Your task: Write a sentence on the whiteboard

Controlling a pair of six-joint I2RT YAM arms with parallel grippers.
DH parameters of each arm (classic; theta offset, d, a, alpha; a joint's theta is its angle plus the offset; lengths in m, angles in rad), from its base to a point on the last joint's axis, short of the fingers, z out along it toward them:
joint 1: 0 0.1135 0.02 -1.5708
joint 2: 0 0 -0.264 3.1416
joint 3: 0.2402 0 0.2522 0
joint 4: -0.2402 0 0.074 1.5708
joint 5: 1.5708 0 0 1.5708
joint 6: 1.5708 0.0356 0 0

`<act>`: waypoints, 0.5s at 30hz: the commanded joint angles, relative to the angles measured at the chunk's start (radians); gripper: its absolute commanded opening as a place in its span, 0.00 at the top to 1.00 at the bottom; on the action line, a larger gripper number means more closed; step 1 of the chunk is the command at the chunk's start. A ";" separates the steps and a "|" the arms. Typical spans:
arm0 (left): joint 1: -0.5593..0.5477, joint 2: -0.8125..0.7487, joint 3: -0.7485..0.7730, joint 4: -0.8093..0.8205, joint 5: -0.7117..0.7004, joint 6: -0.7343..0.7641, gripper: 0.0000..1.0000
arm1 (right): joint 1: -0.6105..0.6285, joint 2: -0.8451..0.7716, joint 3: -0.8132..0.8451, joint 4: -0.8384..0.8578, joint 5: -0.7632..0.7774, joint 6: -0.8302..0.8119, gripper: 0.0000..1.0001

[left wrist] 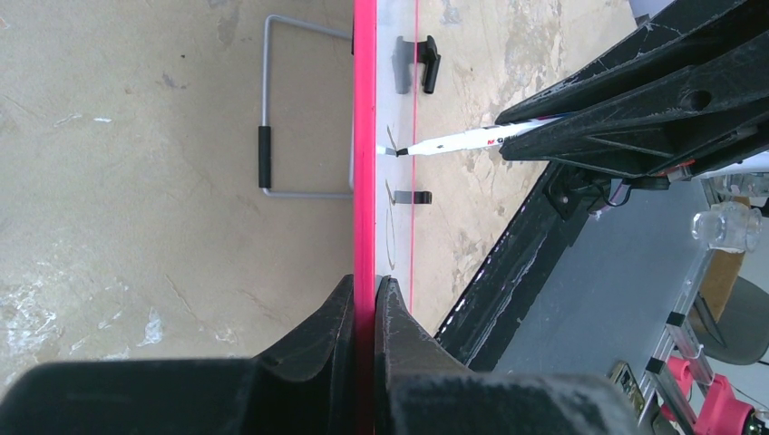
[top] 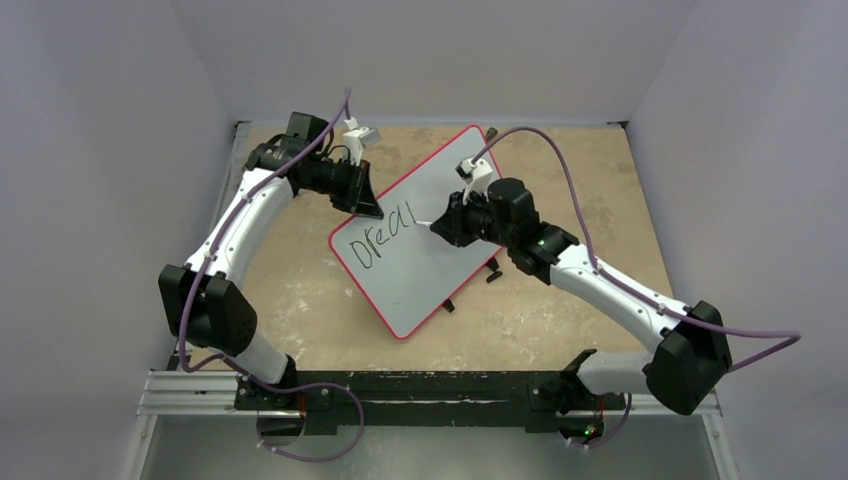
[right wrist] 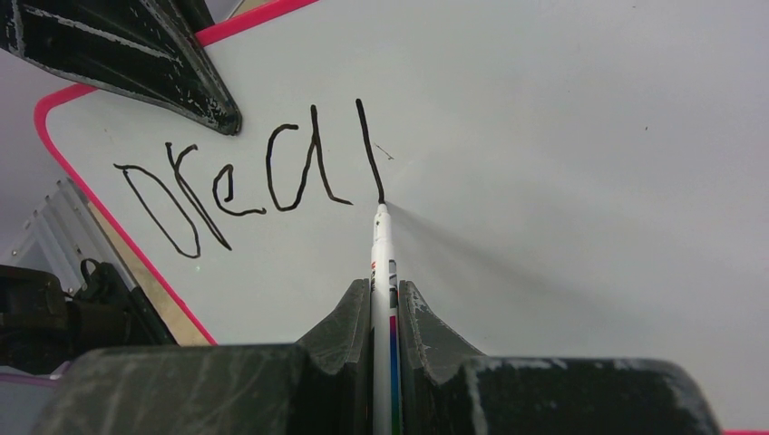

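Note:
The whiteboard (top: 440, 215) lies tilted on the table, white with a thin red rim (left wrist: 365, 136). My left gripper (top: 368, 207) is shut on its left edge, jaws pinching the rim (left wrist: 365, 294). My right gripper (top: 445, 228) is shut on a white marker (right wrist: 383, 272), whose black tip touches the board at the foot of a fresh stroke. The sentence (right wrist: 254, 177) reads "Drea" plus one upright stroke in black; it also shows in the top view (top: 388, 232). The marker shows in the left wrist view (left wrist: 453, 142), tip on the board.
Small black clips (top: 492, 270) sit on the board's near right edge, another (top: 448, 305) lower down. A wire stand (left wrist: 265, 145) shows under the board. The tan tabletop (top: 300, 300) surrounds the board; grey walls close in on three sides.

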 commanded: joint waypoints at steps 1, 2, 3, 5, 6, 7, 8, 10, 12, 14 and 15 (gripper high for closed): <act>-0.015 -0.033 -0.010 0.032 -0.070 0.073 1.00 | -0.003 0.023 0.067 0.014 0.020 -0.006 1.00; -0.016 -0.033 -0.011 0.031 -0.071 0.073 1.00 | -0.003 0.027 0.079 0.012 0.024 -0.009 1.00; -0.016 -0.033 -0.011 0.031 -0.072 0.073 1.00 | -0.004 0.030 0.091 0.011 0.027 -0.012 1.00; -0.016 -0.032 -0.010 0.032 -0.070 0.074 1.00 | -0.004 0.035 0.113 0.011 0.035 -0.017 1.00; -0.016 -0.033 -0.010 0.032 -0.069 0.074 1.00 | -0.003 0.037 0.121 0.012 0.038 -0.020 1.00; -0.015 -0.032 -0.010 0.032 -0.069 0.073 1.00 | -0.003 0.041 0.131 0.011 0.045 -0.024 1.00; -0.016 -0.032 -0.010 0.032 -0.069 0.072 1.00 | -0.004 0.045 0.140 0.008 0.051 -0.028 1.00; -0.016 -0.032 -0.010 0.033 -0.069 0.073 1.00 | -0.005 0.058 0.158 0.005 0.062 -0.036 1.00; -0.016 -0.032 -0.010 0.032 -0.068 0.073 1.00 | -0.010 0.072 0.176 0.002 0.068 -0.042 1.00; -0.016 -0.032 -0.010 0.032 -0.070 0.073 1.00 | -0.016 0.082 0.186 0.000 0.073 -0.043 1.00; -0.016 -0.031 -0.010 0.033 -0.069 0.073 1.00 | -0.019 0.084 0.190 -0.002 0.077 -0.043 1.00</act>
